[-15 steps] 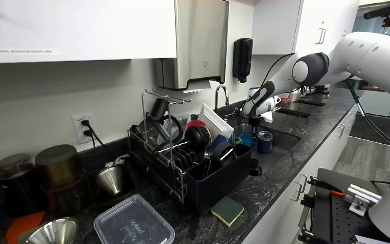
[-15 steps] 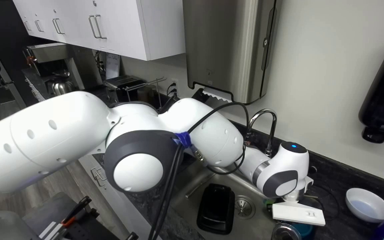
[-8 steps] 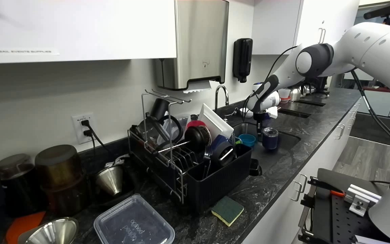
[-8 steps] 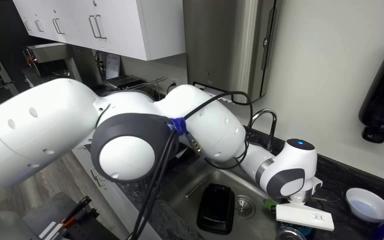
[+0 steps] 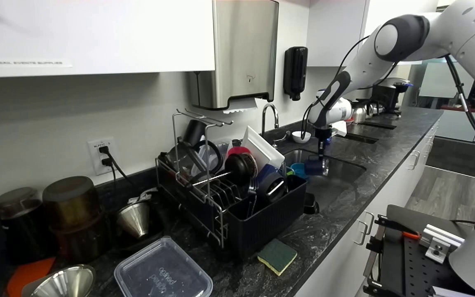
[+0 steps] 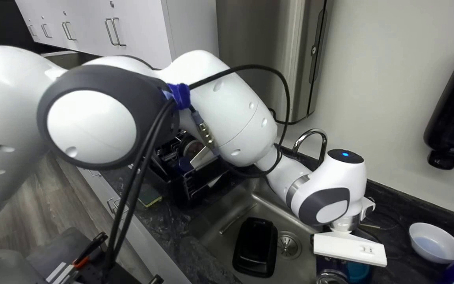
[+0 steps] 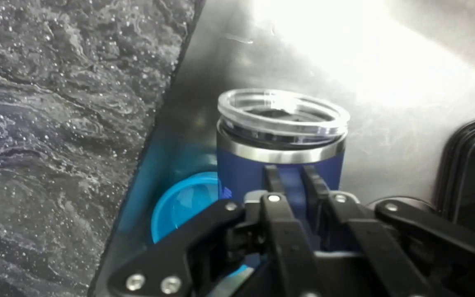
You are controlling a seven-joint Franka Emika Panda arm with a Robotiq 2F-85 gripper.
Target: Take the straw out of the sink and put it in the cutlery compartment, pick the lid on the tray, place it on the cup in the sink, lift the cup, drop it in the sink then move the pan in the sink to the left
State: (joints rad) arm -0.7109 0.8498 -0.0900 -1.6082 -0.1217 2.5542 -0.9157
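Upright a moment ago, the steel-rimmed navy cup (image 5: 315,167) is now tipped sideways in the sink (image 5: 342,177), right of centre in both exterior views, its clear lid (image 7: 287,127) seated on top. Elbow raised higher, the arm (image 5: 363,68) reaches down from the upper right in an exterior view; the claw (image 7: 291,175) grips the cup.

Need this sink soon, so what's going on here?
A robot arm holds a blue cup in its gripper, tipped sideways, with a clear lid at its mouth. The cup is in or just above the sink; whether it touches down is unclear. A black pan lies in the sink beside the drain.
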